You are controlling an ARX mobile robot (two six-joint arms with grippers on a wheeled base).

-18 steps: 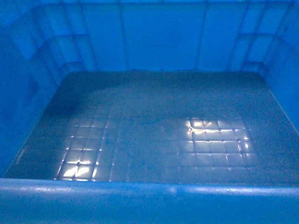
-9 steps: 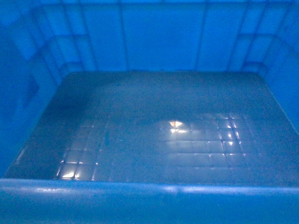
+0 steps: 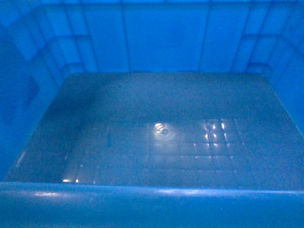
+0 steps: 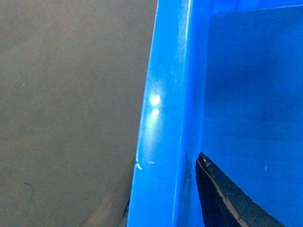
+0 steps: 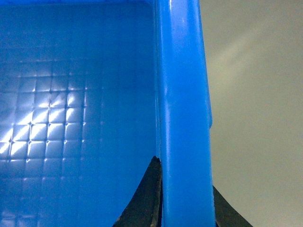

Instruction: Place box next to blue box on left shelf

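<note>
The box, a bright-blue crate with a grid-patterned floor, fills the whole head view and is empty. In the left wrist view its left rim runs between the fingers of my left gripper: one black finger lies inside the wall, the other barely shows outside. In the right wrist view my right gripper is shut on the right rim, with a dark finger on each side. The left shelf and the other blue box are out of view.
Plain grey-brown floor shows beyond the crate's left side, and pale grey floor beyond its right side. The crate blocks everything ahead in the head view.
The light glints on the crate's floor have shifted and dimmed. The crate keeps the same place in the head view.
</note>
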